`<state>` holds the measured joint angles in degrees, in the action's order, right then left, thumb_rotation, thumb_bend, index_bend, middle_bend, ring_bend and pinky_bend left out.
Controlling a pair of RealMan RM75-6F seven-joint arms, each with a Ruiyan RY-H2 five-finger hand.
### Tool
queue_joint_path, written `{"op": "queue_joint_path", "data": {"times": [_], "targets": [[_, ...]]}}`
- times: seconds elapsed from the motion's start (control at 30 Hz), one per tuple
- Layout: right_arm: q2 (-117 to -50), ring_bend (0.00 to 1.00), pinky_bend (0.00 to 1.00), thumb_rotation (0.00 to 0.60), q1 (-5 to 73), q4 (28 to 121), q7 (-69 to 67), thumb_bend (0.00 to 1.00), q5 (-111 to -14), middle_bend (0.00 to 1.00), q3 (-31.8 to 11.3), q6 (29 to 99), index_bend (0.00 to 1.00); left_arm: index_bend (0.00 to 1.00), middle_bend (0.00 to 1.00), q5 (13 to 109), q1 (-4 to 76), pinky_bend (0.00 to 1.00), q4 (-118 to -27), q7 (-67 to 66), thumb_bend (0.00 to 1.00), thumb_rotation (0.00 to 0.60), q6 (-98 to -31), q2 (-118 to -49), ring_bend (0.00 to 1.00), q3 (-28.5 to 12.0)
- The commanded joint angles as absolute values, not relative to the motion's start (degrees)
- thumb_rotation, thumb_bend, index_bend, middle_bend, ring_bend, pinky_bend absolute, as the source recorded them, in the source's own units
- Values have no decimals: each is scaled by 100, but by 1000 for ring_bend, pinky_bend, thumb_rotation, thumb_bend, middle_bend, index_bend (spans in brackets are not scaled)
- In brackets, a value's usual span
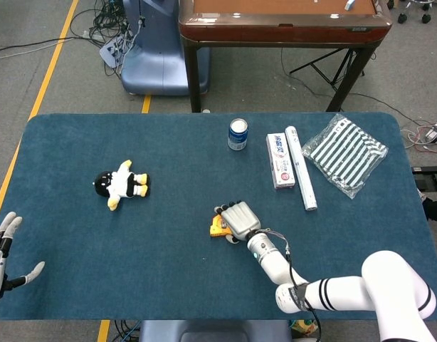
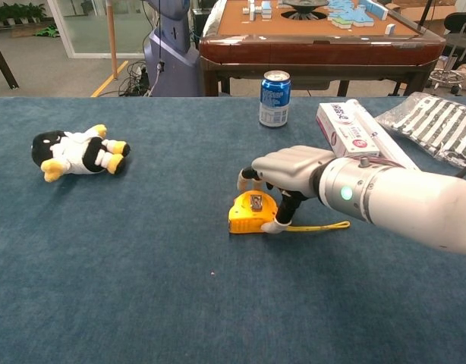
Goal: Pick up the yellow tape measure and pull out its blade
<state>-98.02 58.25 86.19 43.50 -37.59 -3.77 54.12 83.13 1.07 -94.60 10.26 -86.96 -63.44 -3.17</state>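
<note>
The tape (image 2: 251, 213) lies mid-table, well short of the can (image 2: 275, 98). The right hand (image 2: 288, 173) arches over it, fingers curled around its sides, thumb at its right edge. Boxes (image 2: 347, 125) and a striped bag (image 2: 439, 123) lie right of the can, a penguin (image 2: 76, 152) far left. The left hand (image 1: 3, 249) hovers spread above the table's left edge.

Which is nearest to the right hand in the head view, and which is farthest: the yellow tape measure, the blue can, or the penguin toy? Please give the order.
Measured from the right hand:
1. Yellow tape measure: right at the fingers, on the hand's left side.
2. Blue can: straight beyond the hand, near the table's far edge.
3. Penguin toy: far off to the left.
</note>
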Motion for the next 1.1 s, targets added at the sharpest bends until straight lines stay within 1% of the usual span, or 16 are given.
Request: {"op": "queue_joint_path", "data": {"times": [0.03,0.13,0.23,0.33,0.43,0.6,0.7,0.83,1.1], "targets": [[-9816,257,291,600,5828,8613,4382,356,-3751,298,-383,5421,218,0,0,8315,103,0,-9456,1036,188,600,-8697,-6339,0,-316],[-9846,261,291,600,5837,8596,4426,367,-3724,303,-389,5423,222,0,0,8318,100,0,-9448,1050,188,600,-8697,-6341,0,-315],[-9881,280,291,600,5842,8566,4450,398,-3723,327,-399,5427,250,0,0,8320,102,0,-9443,1062,189,600,-8689,-6345,0,-314],[-9920,308,291,600,5851,8502,4475,446,-3702,371,-407,5406,313,0,0,8316,104,0,-9439,1065,188,600,-8677,-6349,0,-311],[-9954,347,291,600,5860,8449,4464,534,-3710,424,-429,5371,388,0,0,8308,115,0,-9436,1072,189,600,-8644,-6344,0,-310],[-9865,431,297,600,5781,8552,4265,615,-3936,505,-493,5422,479,0,0,8289,223,0,-9439,1118,188,600,-8459,-6279,0,-334],[-9755,463,306,600,5710,8711,4094,626,-4173,535,-533,5483,512,0,0,8273,387,0,-9416,1222,188,600,-8220,-6214,0,-388],[-9585,477,317,600,5660,9014,4036,646,-4337,551,-609,5625,529,0,0,8290,675,0,-9421,1213,188,600,-7915,-6160,0,-506],[-9435,482,317,600,5752,9717,4417,646,-4140,553,-940,6125,530,0,0,8171,1370,0,-9593,1199,189,600,-7209,-6251,0,-820]]}}
